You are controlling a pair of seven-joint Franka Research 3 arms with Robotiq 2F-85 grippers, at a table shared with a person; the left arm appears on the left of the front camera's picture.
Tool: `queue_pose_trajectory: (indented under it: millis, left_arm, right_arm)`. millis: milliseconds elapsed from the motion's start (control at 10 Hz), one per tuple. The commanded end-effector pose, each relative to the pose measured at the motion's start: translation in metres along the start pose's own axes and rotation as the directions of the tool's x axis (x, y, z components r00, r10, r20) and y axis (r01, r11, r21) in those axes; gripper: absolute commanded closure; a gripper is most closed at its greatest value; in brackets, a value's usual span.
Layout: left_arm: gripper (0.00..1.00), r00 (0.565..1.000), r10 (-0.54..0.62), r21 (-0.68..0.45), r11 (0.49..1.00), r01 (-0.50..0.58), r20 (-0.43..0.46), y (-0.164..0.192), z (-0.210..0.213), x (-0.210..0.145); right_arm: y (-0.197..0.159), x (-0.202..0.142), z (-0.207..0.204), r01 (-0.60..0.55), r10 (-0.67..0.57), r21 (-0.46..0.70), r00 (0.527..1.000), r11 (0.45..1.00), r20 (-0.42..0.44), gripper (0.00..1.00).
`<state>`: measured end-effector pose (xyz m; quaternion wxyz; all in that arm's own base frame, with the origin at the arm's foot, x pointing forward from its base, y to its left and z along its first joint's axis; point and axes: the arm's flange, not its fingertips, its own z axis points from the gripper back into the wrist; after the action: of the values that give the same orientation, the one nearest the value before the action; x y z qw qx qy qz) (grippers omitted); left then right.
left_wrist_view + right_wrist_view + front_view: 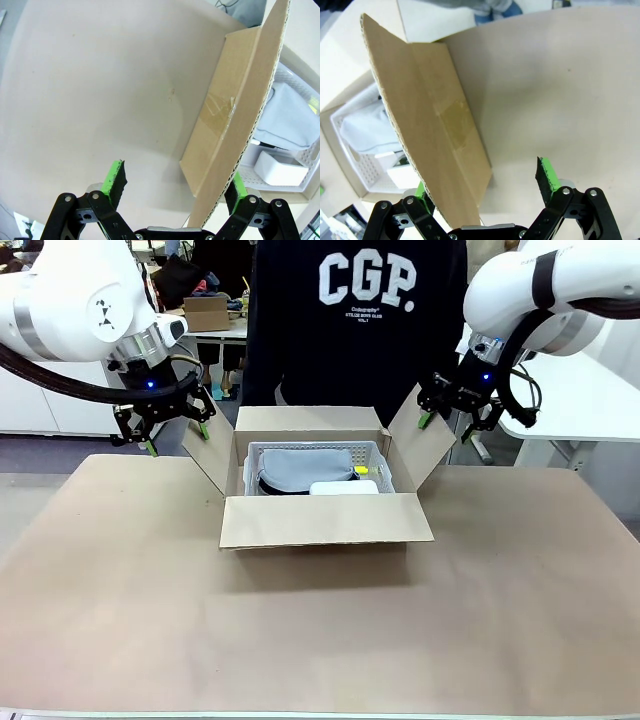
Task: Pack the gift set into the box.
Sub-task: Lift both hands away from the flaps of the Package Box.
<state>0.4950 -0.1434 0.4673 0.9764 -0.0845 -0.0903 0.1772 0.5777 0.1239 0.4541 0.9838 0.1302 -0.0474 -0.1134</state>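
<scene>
Bench (320, 640) holds box (325, 523) | gift set (308, 466) already inside | left claw (178, 438) and right claw (448, 425) both apart, straddling side flaps (208, 455), likely to fold them.

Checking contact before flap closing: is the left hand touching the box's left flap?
Cannot tell. In the left wrist view the left hand, open, straddles the flap; the flap's edge overlaps one finger pad, hiding any gap.
</scene>
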Motion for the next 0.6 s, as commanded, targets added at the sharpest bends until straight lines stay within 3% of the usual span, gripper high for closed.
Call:
queue_pose_trajectory:
  millis: [0, 200, 400, 500]
  left_arm:
    - [0.0, 1.0, 0.0, 0.0, 1.0, 0.0, 0.0, 0.0, 0.0, 0.0]
    - [0.0, 0.992, -0.069, -0.263, 0.964, 0.039, -0.103, 0.012, 0.044, -0.012]
    - [0.0, 0.986, -0.131, -0.434, 0.898, 0.074, -0.103, 0.031, 0.089, -0.028]
    - [0.0, 0.981, -0.169, -0.553, 0.828, 0.093, -0.089, 0.042, 0.107, -0.037]
  right_arm:
    - [0.001, -0.001, 0.009, -0.035, 0.041, 0.106, 0.998, 0.994, -0.051, 0.0]
    - [-0.012, -0.008, 0.05, -0.077, 0.127, 0.398, 0.987, 0.914, -0.101, 0.0]
    - [-0.035, -0.023, 0.103, -0.12, 0.213, 0.59, 0.973, 0.798, -0.09, 0.0]
    - [-0.048, -0.033, 0.126, -0.131, 0.255, 0.685, 0.963, 0.716, -0.083, 0.0]
